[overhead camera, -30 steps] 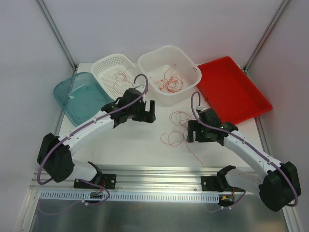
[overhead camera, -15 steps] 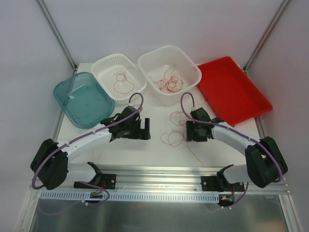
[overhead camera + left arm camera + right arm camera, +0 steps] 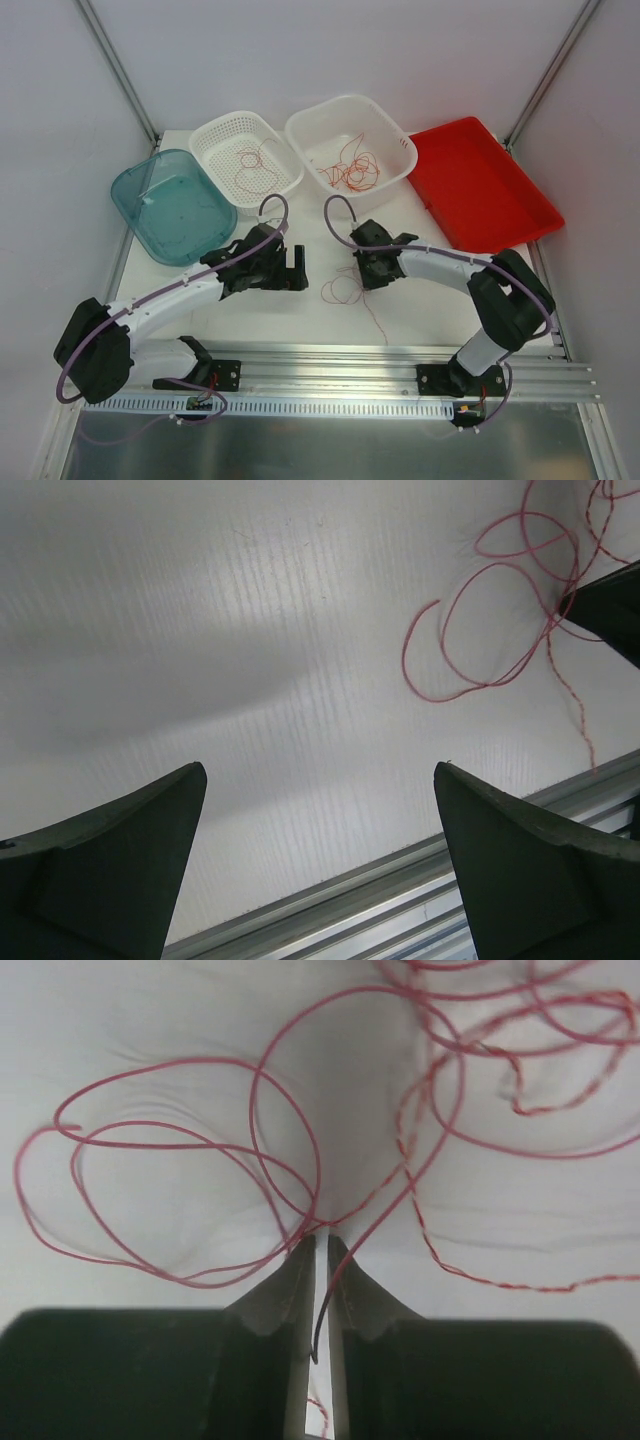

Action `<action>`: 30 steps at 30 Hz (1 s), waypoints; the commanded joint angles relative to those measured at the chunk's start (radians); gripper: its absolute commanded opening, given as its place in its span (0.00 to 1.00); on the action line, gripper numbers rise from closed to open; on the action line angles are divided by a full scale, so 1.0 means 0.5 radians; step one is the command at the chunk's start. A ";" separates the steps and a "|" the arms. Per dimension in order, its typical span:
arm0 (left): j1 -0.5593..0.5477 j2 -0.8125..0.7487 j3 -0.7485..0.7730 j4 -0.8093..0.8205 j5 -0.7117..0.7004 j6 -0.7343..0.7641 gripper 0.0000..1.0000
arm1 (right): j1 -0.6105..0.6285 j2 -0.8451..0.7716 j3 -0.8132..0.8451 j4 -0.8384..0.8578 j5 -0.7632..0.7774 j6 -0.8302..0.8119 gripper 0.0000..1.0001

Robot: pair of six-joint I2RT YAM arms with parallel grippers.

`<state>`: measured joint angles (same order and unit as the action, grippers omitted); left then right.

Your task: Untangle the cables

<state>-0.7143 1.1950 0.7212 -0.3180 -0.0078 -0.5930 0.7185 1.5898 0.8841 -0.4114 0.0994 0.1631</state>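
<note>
Cables (image 3: 345,288): thin red-orange strands, a loose loopy tangle on the white counter (image 3: 250,310), front-centre, between the two arms. One long strand trails off toward the near edge. More cables lie in the white basket (image 3: 222,135) and in the white tub (image 3: 398,142) at the back; the tub's bunch is denser.

Right tool (image 3: 362,272) is low over the right side of the counter tangle. In the right wrist view the right tool (image 3: 321,1242) is closed to a thin slit, with the cables (image 3: 190,1160) pinched at the tips. One strand runs down the slit between the fingers, and several loops fan out left and up from that pinch point. A twisted two-tone strand runs off to the right.

Left tool (image 3: 293,270) is just left of the tangle, apart from it. In the left wrist view the left tool (image 3: 318,770) is spread wide and grips nothing, with bare counter between its fingers. The cables (image 3: 480,630) show at upper right of that view, next to the dark tip of the right tool.

Teal tub (image 3: 170,205) sits back left, red tray (image 3: 485,185) back right. I see no strands in either.
</note>
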 commanded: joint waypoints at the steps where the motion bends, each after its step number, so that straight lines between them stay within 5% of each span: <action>1: -0.016 -0.067 -0.016 0.028 -0.030 -0.041 0.99 | 0.183 0.149 0.167 0.209 -0.312 0.106 0.11; 9: -0.026 -0.068 0.018 0.053 0.013 0.020 0.98 | 0.238 0.189 0.278 0.170 -0.230 0.156 0.01; 20: -0.090 0.321 0.208 0.133 0.013 0.250 0.92 | 0.158 0.069 0.110 0.148 -0.183 0.156 0.01; 30: -0.216 0.770 0.404 0.136 0.013 0.388 0.70 | 0.140 0.030 0.051 0.179 -0.248 0.165 0.01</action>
<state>-0.7986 1.5448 0.8825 -0.2577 -0.0074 -0.4492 0.7933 1.6535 0.9302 -0.3241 -0.0166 0.2317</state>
